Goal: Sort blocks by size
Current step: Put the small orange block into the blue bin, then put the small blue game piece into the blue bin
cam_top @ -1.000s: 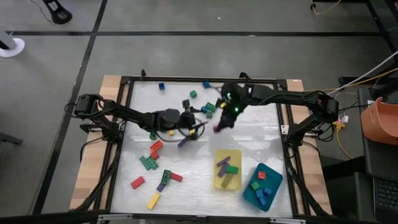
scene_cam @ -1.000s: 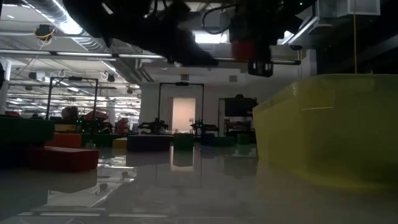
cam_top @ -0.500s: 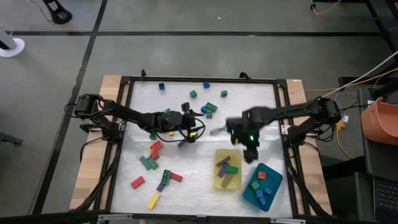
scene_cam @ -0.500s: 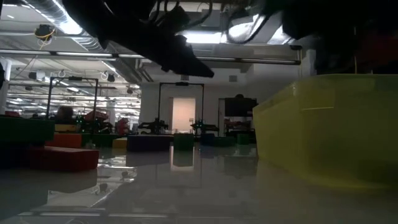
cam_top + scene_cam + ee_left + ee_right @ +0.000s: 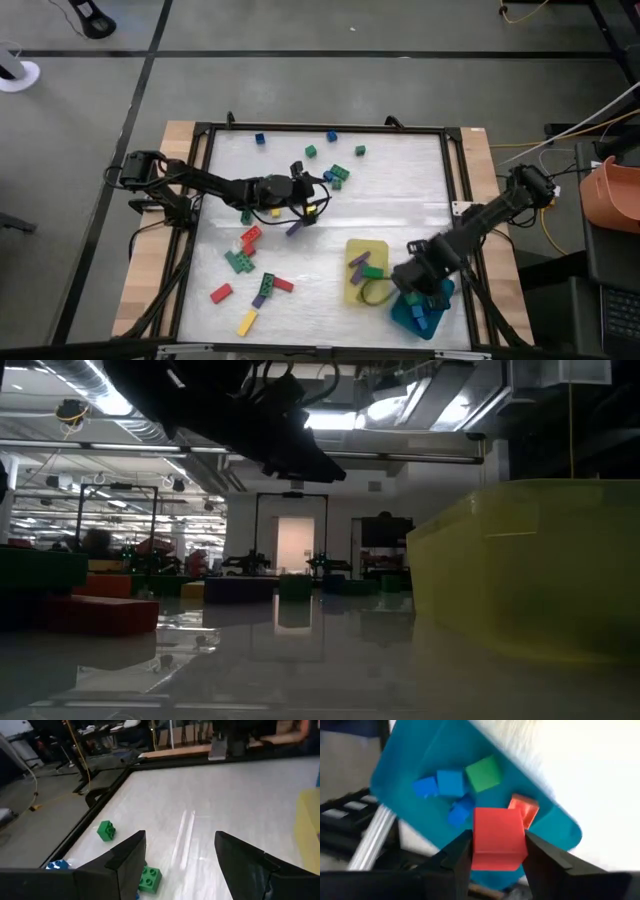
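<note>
**Red cube held over the teal tray**

I see a red cube (image 5: 499, 837) pinched between the right gripper's (image 5: 497, 851) fingers (image 5: 457, 857), directly above the teal tray (image 5: 405, 770). In that tray lie three blue cubes (image 5: 451, 782), a green cube (image 5: 483, 772) and an orange-red one (image 5: 525, 809). From above, the right arm reaches in from the table's right edge, bent down and toward the near-right corner, its gripper (image 5: 418, 278) over the teal tray (image 5: 400, 312), just beside the yellow tray (image 5: 353, 250), which holds longer bricks, purple and green.

The left arm stretches from the left edge toward mid-table; the left gripper (image 5: 305, 200) hangs with fingers (image 5: 125, 860) spread and nothing between them, near a cluster of green and blue blocks (image 5: 336, 176). More blocks (image 5: 245, 250), red, green, yellow and purple, lie scattered on the near-left part of the white table (image 5: 400, 180).

The low view is dim; I can make out the yellow tray's wall (image 5: 530, 570), a red brick (image 5: 100, 612) and what looks like a workshop hall behind.
</note>
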